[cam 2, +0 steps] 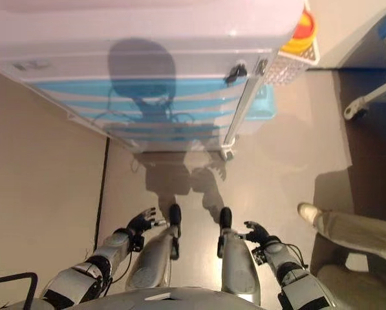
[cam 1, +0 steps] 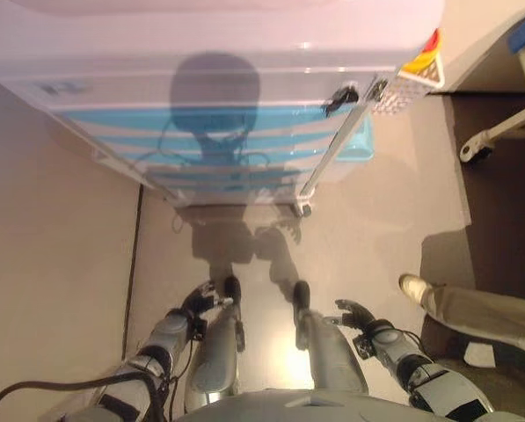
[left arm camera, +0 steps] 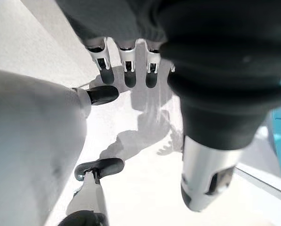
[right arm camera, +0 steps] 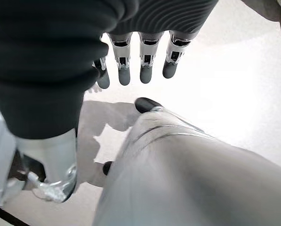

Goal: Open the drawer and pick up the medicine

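A white drawer cabinet (cam 1: pixel 244 132) with pale blue drawer fronts stands on the floor ahead of me, seen from above. Its drawers look shut, and no medicine shows in any view. My left hand (cam 1: pixel 200 301) hangs low at my left side, well short of the cabinet, its fingers (left arm camera: pixel 126 70) straight and holding nothing. My right hand (cam 1: pixel 360 314) hangs just as low on the other side, with relaxed, empty fingers (right arm camera: pixel 145 66). Both hands are apart from the cabinet, with bare floor between.
A white mesh basket (cam 1: pixel 416 75) with a red and yellow thing in it hangs on the cabinet's right side. A person's leg and shoe (cam 1: pixel 473 312) stand close on my right. The white foot of a piece of furniture (cam 1: pixel 499 132) lies at the far right.
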